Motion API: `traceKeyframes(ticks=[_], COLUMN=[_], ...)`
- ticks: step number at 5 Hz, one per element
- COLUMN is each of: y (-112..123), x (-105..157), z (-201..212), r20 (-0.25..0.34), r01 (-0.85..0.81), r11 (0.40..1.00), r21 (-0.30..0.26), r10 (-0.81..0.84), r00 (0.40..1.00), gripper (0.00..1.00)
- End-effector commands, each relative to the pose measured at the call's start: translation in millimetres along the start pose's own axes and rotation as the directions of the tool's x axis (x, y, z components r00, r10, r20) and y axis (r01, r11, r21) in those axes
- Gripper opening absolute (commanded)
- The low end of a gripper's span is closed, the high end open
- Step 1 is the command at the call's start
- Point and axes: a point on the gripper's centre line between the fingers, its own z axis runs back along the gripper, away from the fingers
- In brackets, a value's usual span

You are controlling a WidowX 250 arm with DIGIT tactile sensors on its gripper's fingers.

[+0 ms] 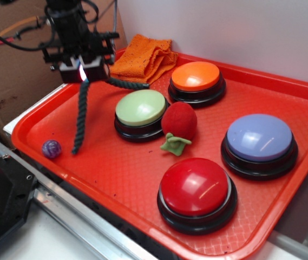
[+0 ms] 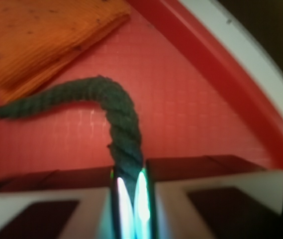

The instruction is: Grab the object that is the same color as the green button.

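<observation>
Green rope (image 1: 81,122) pinched in hand (image 1: 84,77)

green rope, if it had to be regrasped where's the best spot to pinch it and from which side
Pinch the green rope near its middle, coming straight down from above with the jaws across its thin width. It is long, thin and floppy, so an end grip lets most of it dangle. The gripper already holds it about there, both ends drooping over the red tray.
</observation>
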Motion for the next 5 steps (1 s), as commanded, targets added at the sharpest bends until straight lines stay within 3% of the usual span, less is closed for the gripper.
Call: traceKeyframes(ticks=[1, 3, 5], y=[-13.9, -25.1, -33.2], x=[-17.7, -45.0, -43.0], z=[93.4, 142.4, 130.7], r20=[0.012, 0.015, 0.032], r01=[0.312, 0.410, 0.380], r11=[0.946, 0.894, 0.907], r21=[-0.084, -0.182, -0.180], r10=[-0.312, -0.415, -0.381], r00=[0.950, 0.910, 0.924], gripper=[0.00, 0.00, 0.00])
